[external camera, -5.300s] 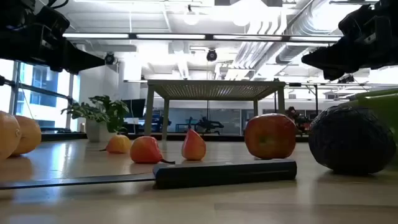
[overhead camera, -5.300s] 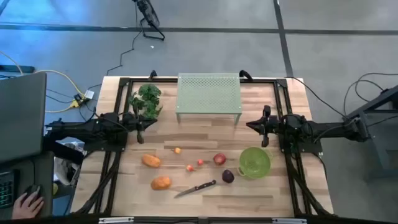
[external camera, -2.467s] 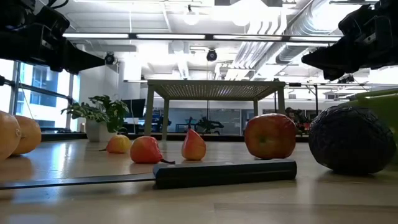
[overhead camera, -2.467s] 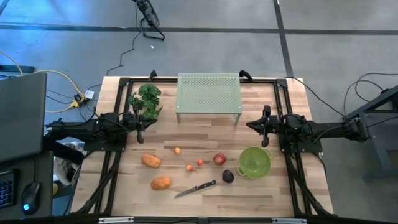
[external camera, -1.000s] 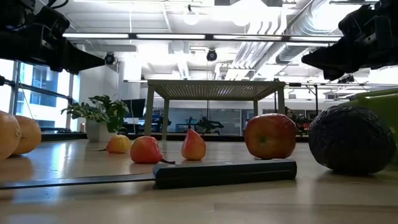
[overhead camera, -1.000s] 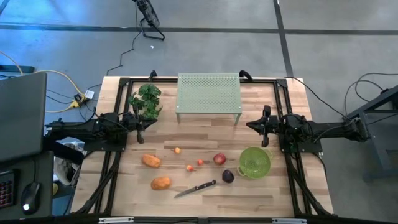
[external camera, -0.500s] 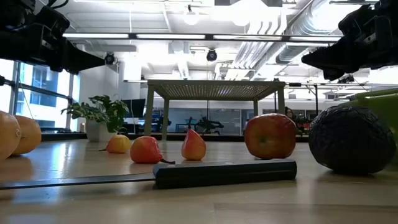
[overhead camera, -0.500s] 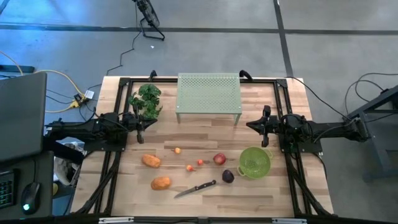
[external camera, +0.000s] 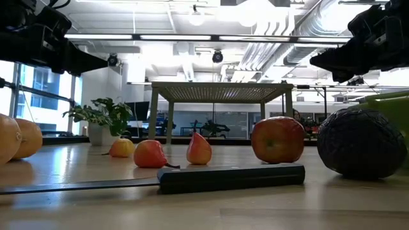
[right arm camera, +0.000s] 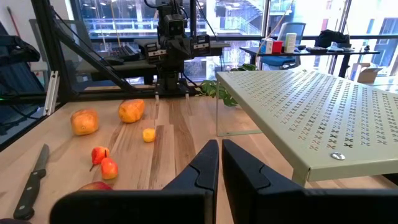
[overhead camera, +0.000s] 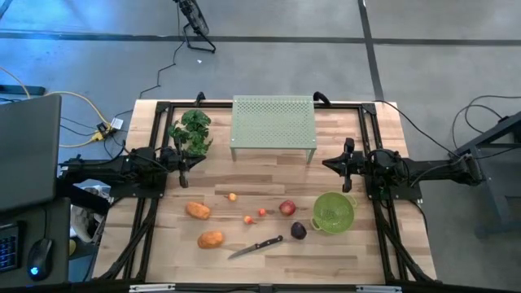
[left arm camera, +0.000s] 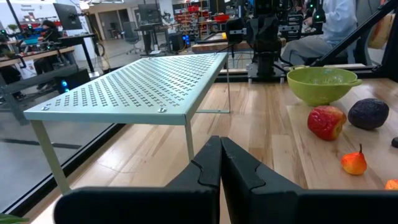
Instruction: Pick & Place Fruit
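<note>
We see both dark arms folded low at the sides of the worktop, mirroring each other. The left arm reaches in from the left edge, and its left claw (overhead camera: 182, 168) points toward the middle with its two fingers (left arm camera: 208, 163) pressed together, holding nothing. The right arm comes in from the right edge at about the same level, and its right claw (overhead camera: 348, 166) faces the left one, fingers (right arm camera: 207, 163) closed and empty too.
</note>
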Robot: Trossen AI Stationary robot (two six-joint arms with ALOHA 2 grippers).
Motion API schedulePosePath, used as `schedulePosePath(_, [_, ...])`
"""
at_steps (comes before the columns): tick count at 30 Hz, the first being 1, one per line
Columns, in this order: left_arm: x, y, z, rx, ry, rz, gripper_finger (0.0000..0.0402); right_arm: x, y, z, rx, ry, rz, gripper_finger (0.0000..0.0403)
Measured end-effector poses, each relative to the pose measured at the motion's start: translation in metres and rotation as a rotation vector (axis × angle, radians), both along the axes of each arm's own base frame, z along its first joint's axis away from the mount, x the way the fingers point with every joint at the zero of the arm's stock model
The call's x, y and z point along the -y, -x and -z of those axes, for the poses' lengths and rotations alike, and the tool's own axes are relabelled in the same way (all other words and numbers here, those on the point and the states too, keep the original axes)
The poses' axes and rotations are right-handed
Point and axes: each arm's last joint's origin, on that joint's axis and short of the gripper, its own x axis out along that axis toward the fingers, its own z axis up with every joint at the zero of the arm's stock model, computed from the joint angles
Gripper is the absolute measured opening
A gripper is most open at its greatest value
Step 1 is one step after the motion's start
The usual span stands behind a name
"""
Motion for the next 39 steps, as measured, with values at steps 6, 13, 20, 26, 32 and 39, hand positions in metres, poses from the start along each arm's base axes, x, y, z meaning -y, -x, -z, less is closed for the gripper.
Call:
schedulePosePath(6, [0.0,0.0,0.0,0.0,0.0,0.0,0.0,0.0,0.0,0.0,0.0,0.0,0.004,0.0014])
schedulePosePath(13, [0.0,0.0,0.0,0.0,0.0,0.0,0.0,0.0,0.0,0.0,0.001,0.0,0.005,0.0014])
schedulePosePath(20, [0.0,0.0,0.0,0.0,0.0,0.0,0.0,0.0,0.0,0.0,0.007,-0.04,0.007,0.0014])
schedulePosePath(26, [0.0,0.0,0.0,0.0,0.0,0.0,0.0,-0.001,0.0,-0.002,0.04,-0.187,-0.03,0.0014])
schedulePosePath(32, [0.0,0.0,0.0,0.0,0.0,0.0,0.0,-0.001,0.0,-0.01,0.132,-0.211,-0.04,0.0014])
schedulePosePath(39, [0.0,0.0,0.0,0.003,0.0,0.0,0.0,-0.001,0.005,-0.033,0.368,-0.188,-0.064,0.0014])
